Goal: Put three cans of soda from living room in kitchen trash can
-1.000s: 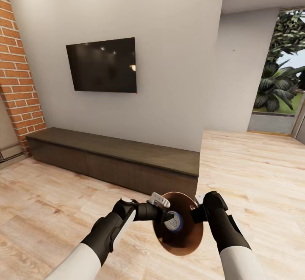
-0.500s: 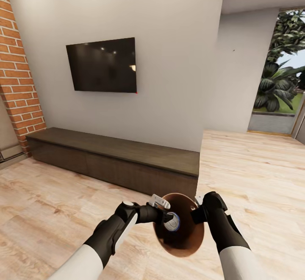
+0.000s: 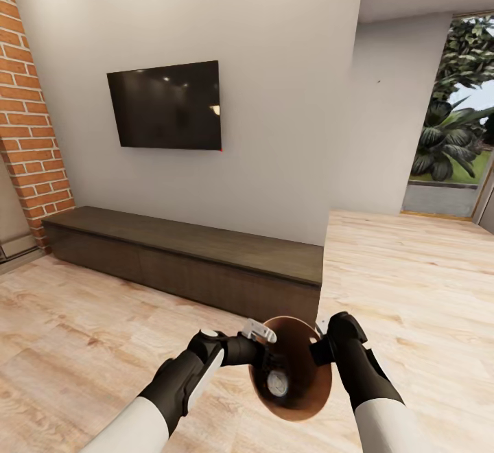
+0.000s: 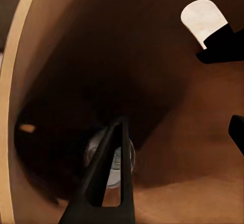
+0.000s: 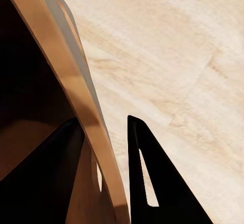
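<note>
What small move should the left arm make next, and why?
Probably draw the left gripper back out of the tash can. Its fingers stand apart, and the can of soda lies beyond them at the bin's bottom, not between them. The right gripper grips the rim, so the bin is supported.

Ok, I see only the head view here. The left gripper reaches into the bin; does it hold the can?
Observer: No. In the left wrist view the left gripper has its fingers apart, and the can of soda lies beyond them at the bottom of the tash can.
Operator: And how does the right gripper hold the bin?
Observer: The right wrist view shows the right gripper with the rim between its fingers, one inside, one outside.
Operator: What lies beyond the outer finger?
Observer: Pale wood floor.
</note>
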You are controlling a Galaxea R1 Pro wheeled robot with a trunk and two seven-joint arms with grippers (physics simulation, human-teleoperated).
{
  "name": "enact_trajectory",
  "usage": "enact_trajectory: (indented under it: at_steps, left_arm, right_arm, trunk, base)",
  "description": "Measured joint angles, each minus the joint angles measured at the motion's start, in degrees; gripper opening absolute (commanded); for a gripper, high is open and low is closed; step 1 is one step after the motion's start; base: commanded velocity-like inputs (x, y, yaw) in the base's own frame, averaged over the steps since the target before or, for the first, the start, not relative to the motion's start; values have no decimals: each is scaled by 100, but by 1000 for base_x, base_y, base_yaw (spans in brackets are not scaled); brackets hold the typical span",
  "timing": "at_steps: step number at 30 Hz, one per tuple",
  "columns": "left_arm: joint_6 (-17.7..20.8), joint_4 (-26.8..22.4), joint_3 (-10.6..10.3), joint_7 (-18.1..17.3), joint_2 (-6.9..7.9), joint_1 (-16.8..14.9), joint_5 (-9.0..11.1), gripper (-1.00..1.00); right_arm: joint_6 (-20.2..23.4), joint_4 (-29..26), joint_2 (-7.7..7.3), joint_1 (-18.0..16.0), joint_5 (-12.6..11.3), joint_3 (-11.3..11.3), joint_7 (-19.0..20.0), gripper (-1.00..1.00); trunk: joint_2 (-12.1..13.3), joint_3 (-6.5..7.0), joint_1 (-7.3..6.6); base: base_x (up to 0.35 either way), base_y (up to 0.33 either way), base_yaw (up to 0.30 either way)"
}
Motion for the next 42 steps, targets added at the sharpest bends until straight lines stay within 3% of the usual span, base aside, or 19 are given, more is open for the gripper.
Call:
enact_trajectory:
  at_steps: [13,21,23,26,29,31,36,38,39,42]
  left_arm:
    - [-13,-31,-13,-5,13,3,24,100]
    - [-31,-280,-68,-128,131,12,-8,100]
    - [-50,-554,-62,-338,157,25,-90,100]
    - [-28,-862,-53,-668,212,115,-49,100]
    - [38,-1319,-38,-1042,349,333,46,100]
    - [19,-1533,-26,-1175,454,434,-77,100]
    - [84,-2173,-8,-1757,948,611,-38,100]
    - [104,-2292,-4,-1874,1089,628,43,100]
    - [117,-2373,-1,-1950,1224,639,179,100]
    - [124,-2470,1,-2022,1451,649,457,100]
  right_arm:
    - [4,-20,-6,5,-33,-1,1,-100]
    - [55,-76,-15,1,-211,4,13,-100]
    - [67,-196,-20,-2,-299,2,16,-100]
    - [103,-194,-22,0,-376,-1,26,-100]
    - [78,-193,-31,1,-296,-12,16,-100]
    - [85,-193,-41,-1,-328,-19,20,-100]
    - [95,-193,-55,0,-364,-47,23,-100]
    - [87,-193,-58,-1,-339,-50,21,-100]
    - [91,-193,-59,-1,-354,-52,22,-100]
    - [103,-193,-60,-1,-393,-56,26,-100]
  trunk:
    - [0,0,0]
    - [0,1,0]
    - [-1,1,-1]
    - [0,0,0]
    - [0,0,0]
    - [0,0,0]
    - [0,0,0]
    - [0,0,0]
    - [0,0,0]
    - [0,0,0]
  base:
    - [0,0,0]
    - [0,0,0]
    - [0,0,0]
    - [0,0,0]
    - [0,0,0]
    - [0,0,0]
    - [0,0,0]
    - [0,0,0]
    - [0,0,0]
    - [0,0,0]
